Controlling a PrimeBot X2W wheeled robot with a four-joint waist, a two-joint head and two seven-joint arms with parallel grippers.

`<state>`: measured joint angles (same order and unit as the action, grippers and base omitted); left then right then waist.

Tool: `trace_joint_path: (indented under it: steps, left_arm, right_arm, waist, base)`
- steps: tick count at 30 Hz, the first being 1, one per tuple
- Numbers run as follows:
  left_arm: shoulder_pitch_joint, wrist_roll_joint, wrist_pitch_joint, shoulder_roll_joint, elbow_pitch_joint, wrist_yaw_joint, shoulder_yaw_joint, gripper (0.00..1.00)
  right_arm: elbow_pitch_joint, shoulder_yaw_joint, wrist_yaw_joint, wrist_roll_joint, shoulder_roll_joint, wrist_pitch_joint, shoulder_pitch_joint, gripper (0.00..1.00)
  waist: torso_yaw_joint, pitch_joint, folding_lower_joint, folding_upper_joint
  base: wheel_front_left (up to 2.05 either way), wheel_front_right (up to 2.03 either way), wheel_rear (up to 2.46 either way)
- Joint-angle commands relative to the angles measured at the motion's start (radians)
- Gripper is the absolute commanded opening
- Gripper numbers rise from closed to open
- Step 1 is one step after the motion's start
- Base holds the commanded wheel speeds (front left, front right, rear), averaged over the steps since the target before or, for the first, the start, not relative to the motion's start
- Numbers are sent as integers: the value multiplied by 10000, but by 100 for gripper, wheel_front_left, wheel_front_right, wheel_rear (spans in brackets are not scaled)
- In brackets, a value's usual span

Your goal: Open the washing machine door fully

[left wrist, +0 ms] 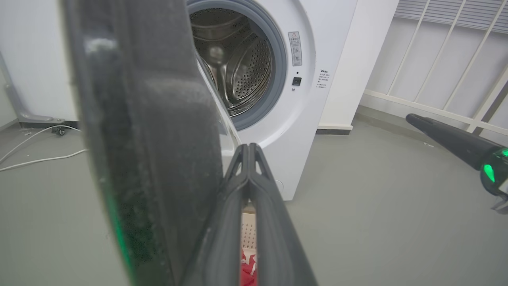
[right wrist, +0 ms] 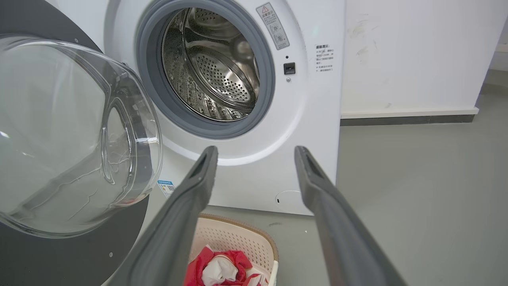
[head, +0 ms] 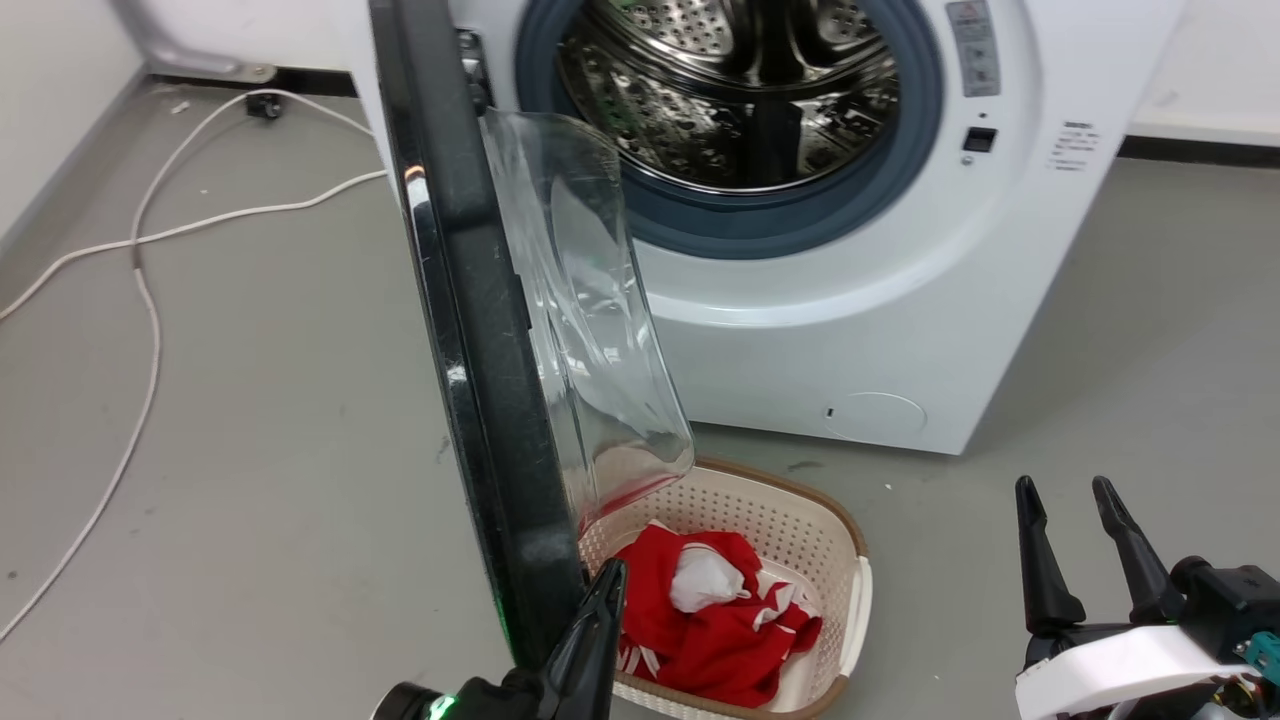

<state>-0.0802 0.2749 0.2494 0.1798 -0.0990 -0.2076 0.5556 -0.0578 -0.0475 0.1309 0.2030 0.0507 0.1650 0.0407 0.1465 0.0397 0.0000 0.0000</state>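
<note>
The washing machine (head: 850, 330) stands white at the back with its steel drum (head: 740, 90) exposed. The washing machine door (head: 470, 350) is swung out edge-on toward me, and its clear glass bowl (head: 590, 330) bulges to the right. My left gripper (head: 610, 578) is shut with nothing in it, its tip right beside the lower inner face of the door's free edge. The left wrist view has the door (left wrist: 151, 139) filling the left, close against the shut left gripper (left wrist: 249, 147). My right gripper (head: 1063, 490) hangs open at the lower right, away from the door (right wrist: 71, 131).
A cream laundry basket (head: 850, 560) with red cloth (head: 720, 620) sits on the floor under the door's glass bowl, in front of the machine. A white cable (head: 150, 300) runs over the grey floor at the left. White walls stand behind.
</note>
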Motion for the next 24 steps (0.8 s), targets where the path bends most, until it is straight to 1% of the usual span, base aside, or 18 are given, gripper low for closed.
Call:
trace_joint_path:
  steps: [1, 8, 13, 16, 20, 22, 24]
  left_arm:
    - [-137, 17, -1, 116, -37, -120, -139, 0]
    - [-551, 161, -104, 492, -352, -480, -616, 0]
    - [-505, 480, -117, 791, -375, -567, -1197, 0]
    - [-493, 762, -57, 1002, -311, -558, -1710, 0]
    - [-630, 1290, 29, 1319, -179, -568, -2609, 0]
    - [-608, 1726, 77, 1351, -121, -444, -3119, 0]
    - [-529, 1968, 110, 1503, 32, -384, -3666, 0]
  right_arm:
    - [62, -2, -3, 2, -12, -20, 65, 100]
    - [107, -30, -3, 49, -13, -84, 168, 100]
    - [112, 46, -3, 72, -12, -127, 88, 100]
    - [135, 140, -5, 72, -10, -141, 139, 100]
    - [167, 266, -3, 111, -12, -159, 208, 100]
    - [167, 313, -3, 147, -12, -173, 206, 100]
    - [145, 371, -3, 179, -12, -185, 195, 100]
  waist:
    - [283, -55, 0, 0]
    - [1184, -125, 0, 0]
    - [1631, -105, 0, 0]
    - [1726, -113, 0, 0]
    - [1681, -101, 0, 0]
    - [1646, -83, 0, 0]
    - [1581, -79, 0, 0]
  base:
    - [0, 0, 0]
    - [0, 0, 0]
    - [0, 0, 0]
    - [0, 0, 0]
    - [0, 0, 0]
    - [0, 0, 0]
    - [0, 0, 0]
